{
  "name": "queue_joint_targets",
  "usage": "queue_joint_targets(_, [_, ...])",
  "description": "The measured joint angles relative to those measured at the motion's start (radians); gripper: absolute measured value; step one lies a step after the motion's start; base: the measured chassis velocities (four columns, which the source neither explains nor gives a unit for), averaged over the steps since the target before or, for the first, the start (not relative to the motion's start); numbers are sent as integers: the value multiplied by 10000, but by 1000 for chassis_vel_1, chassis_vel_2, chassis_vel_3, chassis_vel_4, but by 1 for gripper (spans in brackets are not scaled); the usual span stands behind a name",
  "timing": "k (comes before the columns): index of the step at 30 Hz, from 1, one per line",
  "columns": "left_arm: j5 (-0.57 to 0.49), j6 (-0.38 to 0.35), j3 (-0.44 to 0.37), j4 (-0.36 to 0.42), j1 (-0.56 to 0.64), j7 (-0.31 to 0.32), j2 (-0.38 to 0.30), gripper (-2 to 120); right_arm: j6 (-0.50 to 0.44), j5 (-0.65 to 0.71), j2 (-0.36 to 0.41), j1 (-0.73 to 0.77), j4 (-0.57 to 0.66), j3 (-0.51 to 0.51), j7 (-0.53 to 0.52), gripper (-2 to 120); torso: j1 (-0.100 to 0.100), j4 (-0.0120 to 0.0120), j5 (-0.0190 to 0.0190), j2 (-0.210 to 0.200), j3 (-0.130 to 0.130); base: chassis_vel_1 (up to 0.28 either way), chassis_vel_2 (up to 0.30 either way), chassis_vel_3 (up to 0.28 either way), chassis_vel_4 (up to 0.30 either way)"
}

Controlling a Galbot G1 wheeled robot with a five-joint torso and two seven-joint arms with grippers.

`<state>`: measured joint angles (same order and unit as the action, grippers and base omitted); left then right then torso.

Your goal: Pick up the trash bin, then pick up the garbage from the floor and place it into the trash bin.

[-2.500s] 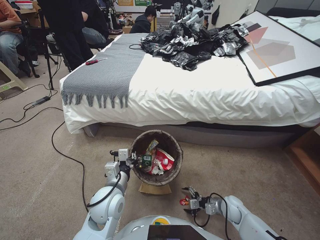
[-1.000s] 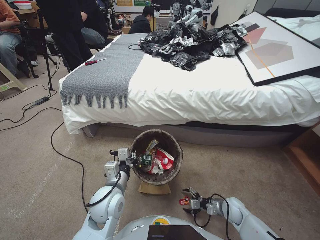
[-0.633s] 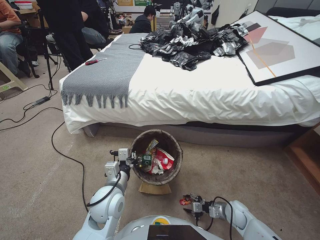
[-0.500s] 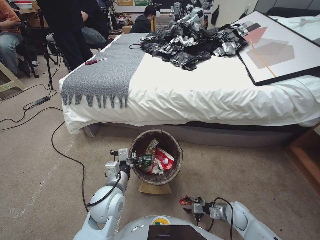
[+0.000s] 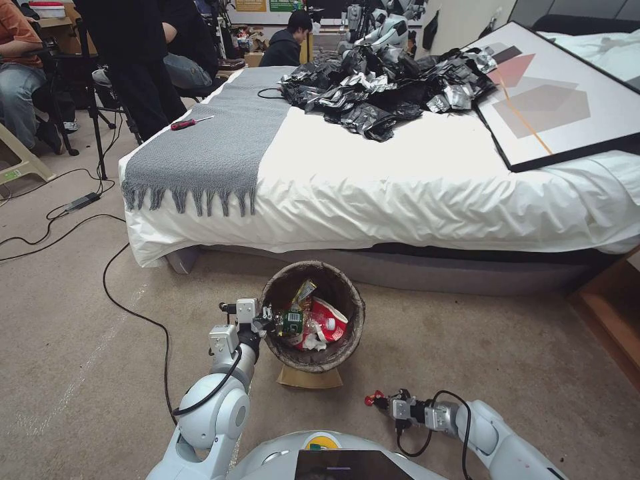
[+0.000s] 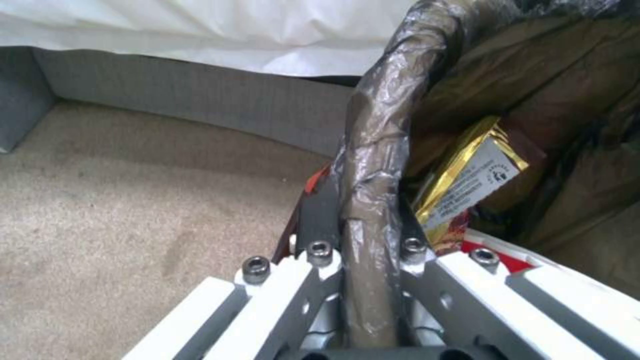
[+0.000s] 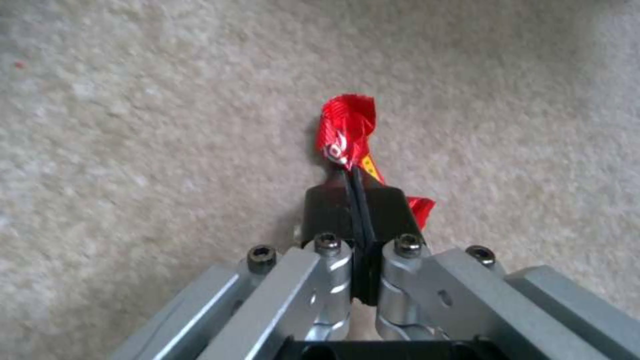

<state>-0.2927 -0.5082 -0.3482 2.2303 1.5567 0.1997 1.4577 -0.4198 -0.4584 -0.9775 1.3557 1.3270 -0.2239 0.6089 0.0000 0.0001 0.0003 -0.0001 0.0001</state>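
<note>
The left end effector [image 5: 267, 319] is pinching the bag-wrapped rim of the trash bin [image 5: 350, 333] at the bin's nine o'clock side; in the left wrist view its fingers [image 6: 319, 220] are sitting one outside and one inside the rim [image 6: 373, 165]. The bin is standing in the middle of the carpet [image 5: 467, 347], just in front of the bed [image 5: 400, 187], partly covering a flat brown paper bag [image 5: 310, 379] at its six o'clock edge. Inside the bin are lying a red-and-white paper cup [image 5: 328, 320], a gold snack wrapper [image 5: 304, 291] and a green-labelled item [image 5: 291, 321].

The right end effector [image 5: 385, 402] is hanging low over the carpet at about four o'clock from the bin, well apart from it. Its fingers [image 7: 383, 212] are pressed together on a small red wrapper [image 7: 345, 131], which is sticking out past the fingertips. Whether the wrapper is touching the carpet cannot be told.

On the bed are lying a grey fringed throw [image 5: 213, 147], a heap of black and silver bags [image 5: 387, 87] and a framed picture [image 5: 560, 93].
</note>
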Motion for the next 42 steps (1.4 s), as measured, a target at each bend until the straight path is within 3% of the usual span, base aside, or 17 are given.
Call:
queue_joint_targets(18, [4,23,-2,-44,44,-21,-47,0,-254,435,-28,-481,-748,-210,23,0,0,-1,-3,0,0,0,0,0,0])
queue_joint_targets(36, [-37,23,-130,-76,-10,-23,-80,0,-319,1354,-185,-243,0,-608,-854,0,0,0,-2,1,0,0,0,0,0])
queue_joint_targets(42, [-96,10,-217,-72,-41,-22,-112,0,-445,1902,-252,3,332,-1209,-1188,0,0,-1,-2,1,0,0,0,0,0])
